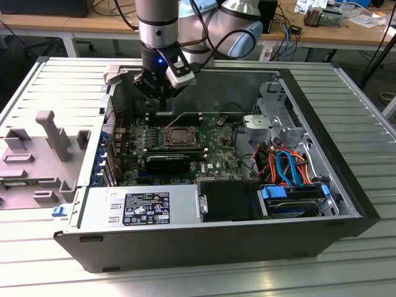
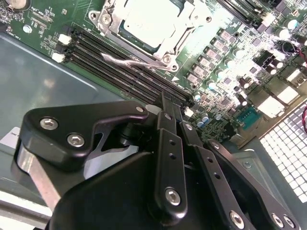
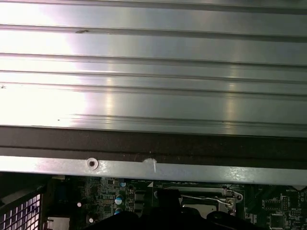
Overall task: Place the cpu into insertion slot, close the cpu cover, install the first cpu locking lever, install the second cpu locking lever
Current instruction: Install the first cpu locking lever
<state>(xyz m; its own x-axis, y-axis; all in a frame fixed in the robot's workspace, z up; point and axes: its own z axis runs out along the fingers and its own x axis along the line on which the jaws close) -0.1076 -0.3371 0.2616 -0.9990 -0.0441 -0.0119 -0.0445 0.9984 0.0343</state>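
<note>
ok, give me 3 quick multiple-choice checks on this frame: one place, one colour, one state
1. Where is the gripper?
A. Over the power supply
B. Above the motherboard, just past the insertion slot
C. Outside the case

2. What colour are the flat cables at the exterior view's right?
A. Blue and orange
B. All white
C. All green

3. How does the cpu cover stand?
A. Upright on its hinge
B. Removed, lying on the table
C. Lying flat over the cpu

Answers:
1. B: the gripper hangs inside the case over the motherboard, beyond the insertion slot.
2. A: the cables show blue and orange.
3. C: in the second wrist view the cpu cover frames the cpu through its window.
</note>
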